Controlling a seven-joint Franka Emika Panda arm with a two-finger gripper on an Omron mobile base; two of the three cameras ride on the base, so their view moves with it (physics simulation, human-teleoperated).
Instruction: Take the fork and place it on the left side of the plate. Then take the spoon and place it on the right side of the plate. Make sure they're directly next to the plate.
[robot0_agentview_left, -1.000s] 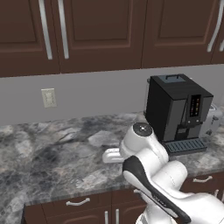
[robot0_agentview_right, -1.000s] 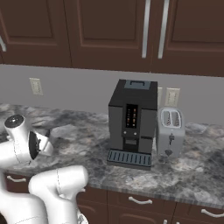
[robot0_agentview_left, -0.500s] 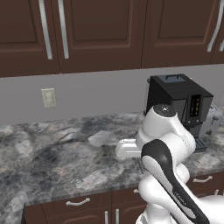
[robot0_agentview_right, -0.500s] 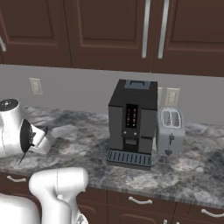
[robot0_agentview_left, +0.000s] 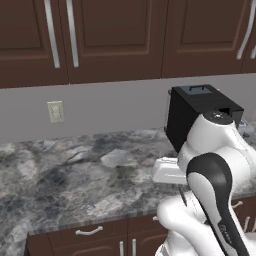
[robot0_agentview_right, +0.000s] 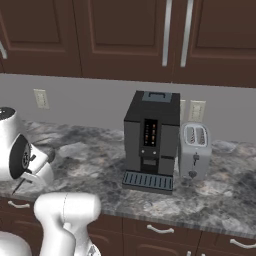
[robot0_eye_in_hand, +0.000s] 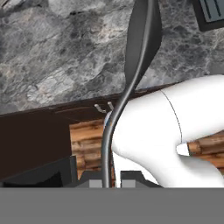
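Hand view shows your gripper pinching the spoon by its handle end, bowl out over the surface's front edge; judge it light, stiff and slick, so hold firmly.

Spoon bowl tip past the hand view's top edge; toaster perhaps mostly behind arm.

Grey spoon held upright, bowl end outward.

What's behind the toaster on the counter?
Behind the toaster a pale wall outlet shows on the grey backsplash. The toaster hides the wall lower down; the coffee machine stands beside it.
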